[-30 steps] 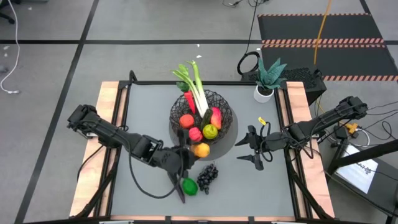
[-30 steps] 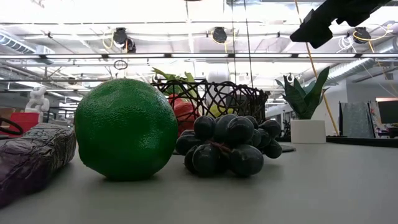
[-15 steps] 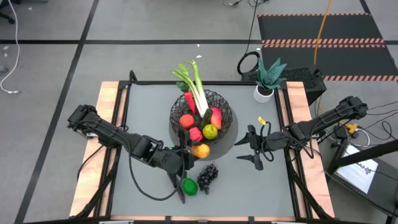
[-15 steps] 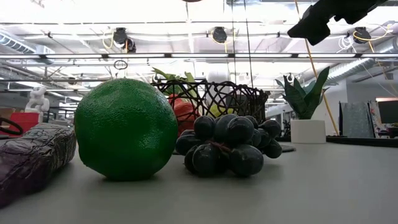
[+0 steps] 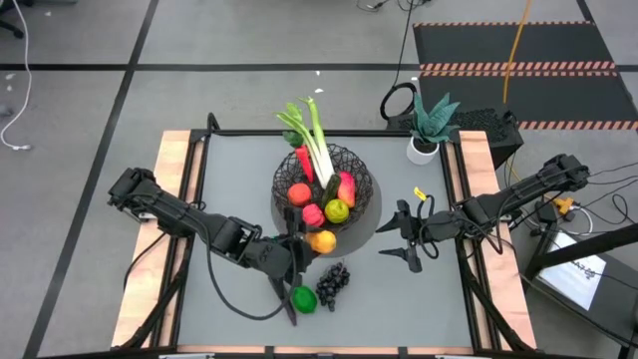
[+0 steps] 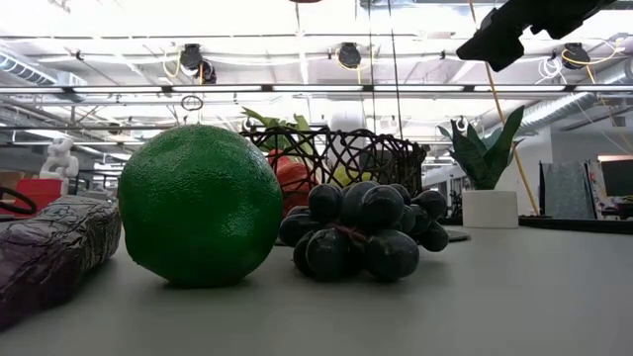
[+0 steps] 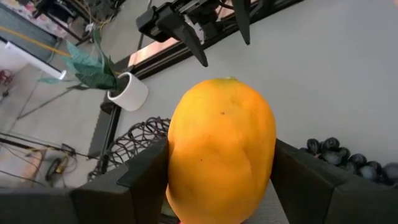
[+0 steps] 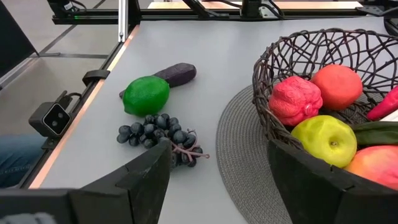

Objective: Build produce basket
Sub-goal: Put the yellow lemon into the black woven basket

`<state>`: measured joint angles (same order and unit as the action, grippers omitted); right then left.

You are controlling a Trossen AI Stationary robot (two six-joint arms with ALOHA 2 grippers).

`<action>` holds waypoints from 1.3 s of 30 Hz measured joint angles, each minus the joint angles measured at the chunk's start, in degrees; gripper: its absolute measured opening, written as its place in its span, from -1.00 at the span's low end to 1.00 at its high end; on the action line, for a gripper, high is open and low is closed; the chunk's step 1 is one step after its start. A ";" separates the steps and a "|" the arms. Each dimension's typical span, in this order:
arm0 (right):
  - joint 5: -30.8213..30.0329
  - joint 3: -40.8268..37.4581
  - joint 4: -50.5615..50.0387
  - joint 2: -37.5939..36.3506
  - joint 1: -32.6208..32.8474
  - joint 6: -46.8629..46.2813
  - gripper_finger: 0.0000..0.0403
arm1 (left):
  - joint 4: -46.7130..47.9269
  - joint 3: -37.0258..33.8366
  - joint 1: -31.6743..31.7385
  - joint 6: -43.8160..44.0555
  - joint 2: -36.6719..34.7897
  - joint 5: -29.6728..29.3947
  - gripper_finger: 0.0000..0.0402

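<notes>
The black wire basket (image 5: 325,185) stands on a round grey mat (image 8: 242,162) at the table's middle. It holds red, orange and yellow-green fruits, and a leek (image 5: 315,138) sticks out over its far rim. My left gripper (image 5: 317,241) is at the basket's near rim, shut on an orange fruit (image 7: 221,146). A green fruit (image 5: 303,298), dark grapes (image 5: 333,282) and a purple eggplant (image 8: 175,73) lie on the table nearer the front edge. My right gripper (image 5: 389,240) hangs open to the right of the basket, with nothing between its fingers. My left gripper pinches the orange fruit's two opposite sides (image 7: 177,165) between its two fingers (image 7: 146,174). The fingers come from the table's left, slanting downward. The fruit is lifted clear of the table, beside the basket's near rim.
A white pot with a teal plant (image 5: 429,130) stands at the table's far right corner. The table's wooden side rails (image 5: 171,214) run along both sides. Bare grey tabletop lies between the mat and my right gripper, and along the left side.
</notes>
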<state>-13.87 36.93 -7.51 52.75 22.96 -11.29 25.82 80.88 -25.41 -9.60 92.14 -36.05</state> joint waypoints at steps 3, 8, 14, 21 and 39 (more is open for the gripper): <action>0.00 0.00 0.00 0.00 0.00 0.00 0.28 | 0.00 0.00 0.00 2.67 0.00 0.00 0.25; 0.00 0.00 0.00 0.00 0.00 0.00 0.28 | -0.14 0.00 0.34 10.29 0.00 -0.01 0.25; -0.02 0.00 0.00 0.00 0.00 0.00 0.28 | -0.61 0.00 1.32 23.09 0.00 -0.02 0.25; -2.61 0.00 0.02 0.00 0.00 -0.16 0.28 | -0.61 0.00 2.86 37.26 0.00 -0.02 0.25; -2.60 0.00 5.98 1.06 0.06 -2.90 0.28 | -0.59 -0.02 9.49 47.19 0.00 2.94 0.25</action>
<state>-16.47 36.93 -1.53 53.81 23.02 -14.19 25.24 80.86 -15.92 37.59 92.14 -33.11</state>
